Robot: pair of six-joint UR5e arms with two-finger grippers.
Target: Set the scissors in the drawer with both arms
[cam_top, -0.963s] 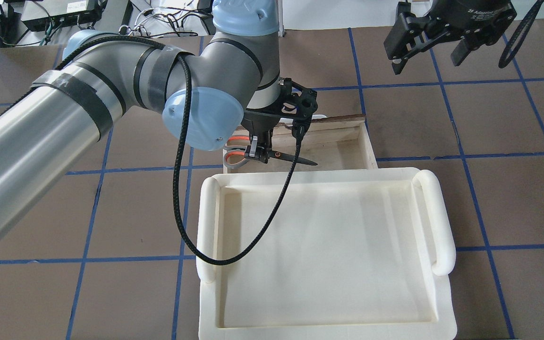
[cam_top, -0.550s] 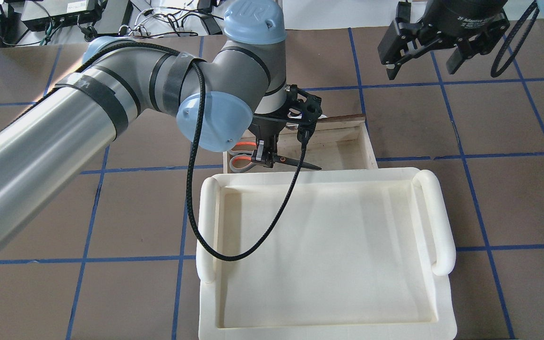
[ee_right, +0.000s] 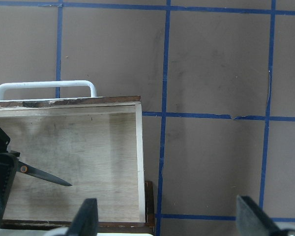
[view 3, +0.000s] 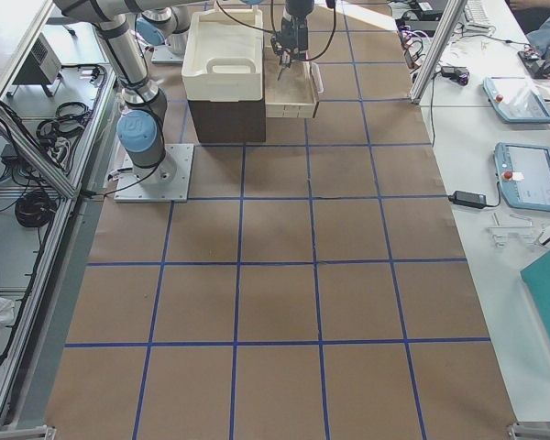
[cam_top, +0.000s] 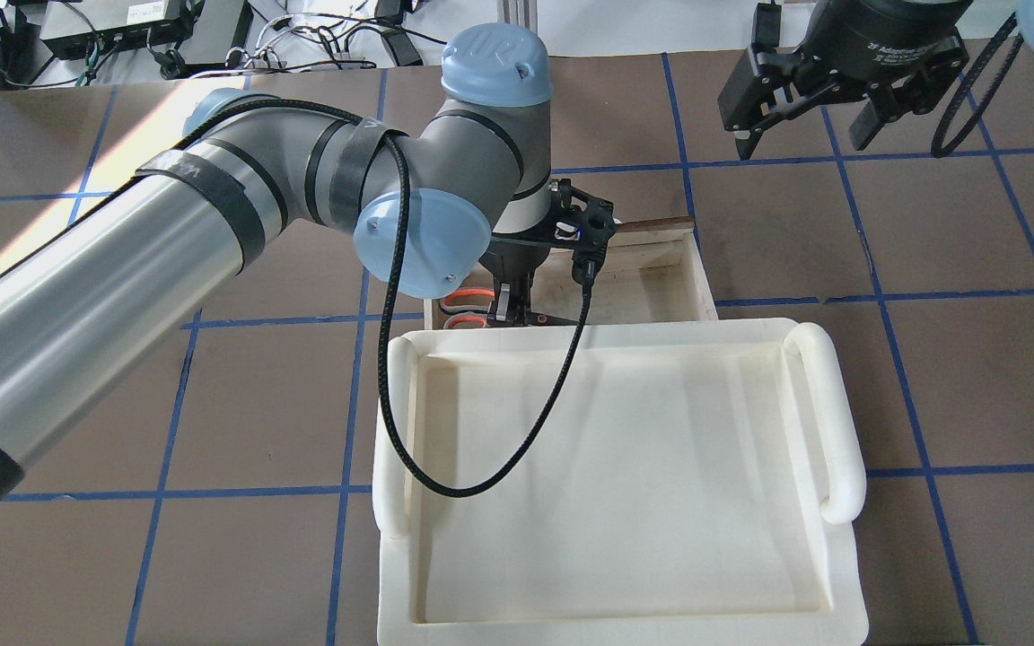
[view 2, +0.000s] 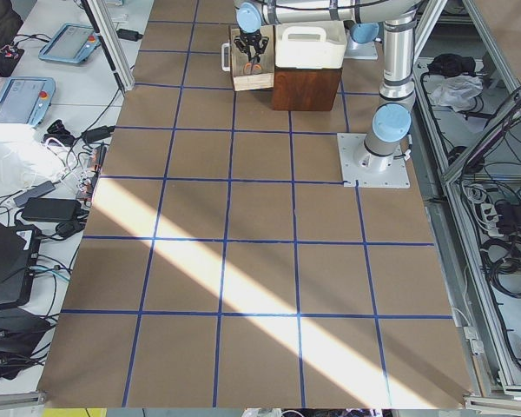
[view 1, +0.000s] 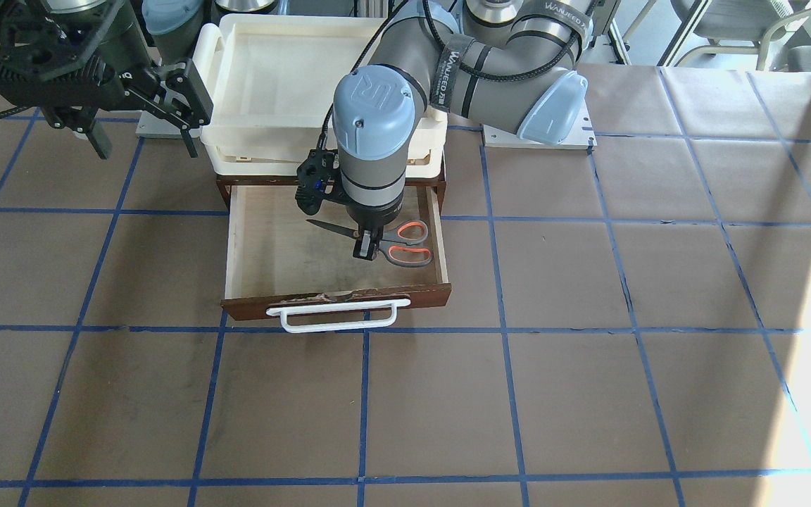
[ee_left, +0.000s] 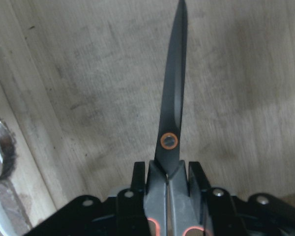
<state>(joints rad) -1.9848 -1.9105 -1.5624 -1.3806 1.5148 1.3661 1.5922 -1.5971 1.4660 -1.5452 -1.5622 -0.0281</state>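
The drawer stands pulled open, with its white bar handle towards the operators' side. My left gripper is inside it, shut on the scissors near the pivot. The scissors lie level, low over the drawer's pale floor; I cannot tell whether they touch it. In the left wrist view the blades point straight ahead from the closed fingers. In the overhead view the left gripper and orange loops sit at the tray's rim. My right gripper is open and empty, high and to the right of the drawer.
A cream-white plastic tray rests on top of the brown cabinet and hides the drawer's rear part from above. The left arm's black cable hangs over the tray. Brown paper with blue tape lines covers the table around it.
My left gripper has carried the scissors lower and back towards the tray's rim, so the blades are now mostly hidden from above. The right gripper has barely moved.
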